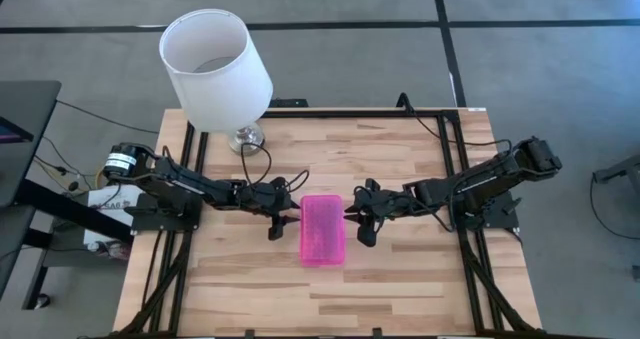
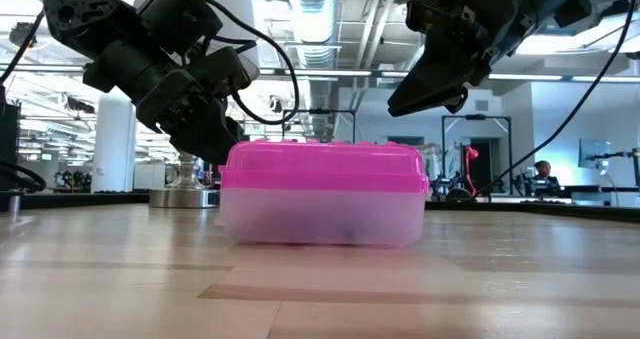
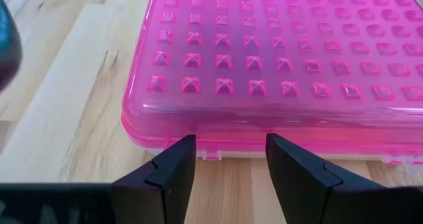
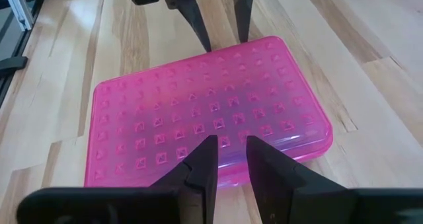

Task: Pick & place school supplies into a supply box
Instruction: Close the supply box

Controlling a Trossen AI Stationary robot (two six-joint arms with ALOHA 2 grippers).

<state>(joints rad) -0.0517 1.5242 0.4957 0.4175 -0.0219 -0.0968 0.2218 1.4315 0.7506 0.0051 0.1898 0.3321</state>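
The supply box (image 1: 323,229), clear plastic under a shut pink studded lid, lies flat on the middle of the wooden table. The school supplies are out of view. My left gripper (image 3: 228,145) is open and low at the box's left long side, its fingertips right at the lid's rim (image 3: 225,135). Nearly shut, my right gripper (image 4: 230,145) hangs above the box's right long side, clear of the lid in the low view (image 2: 400,104), with nothing between its fingers. My left gripper's fingertips (image 3: 185,148) stand at the lid's rim on the box's left long side, slanting down from the table's left. Whether they touch the rim, I cannot tell.
A lamp with a big white shade (image 1: 215,69) stands on its metal foot (image 1: 247,137) at the table's far left. Black frame rails (image 1: 465,179) run along both sides of the table. Bare wood lies near and far of the box.
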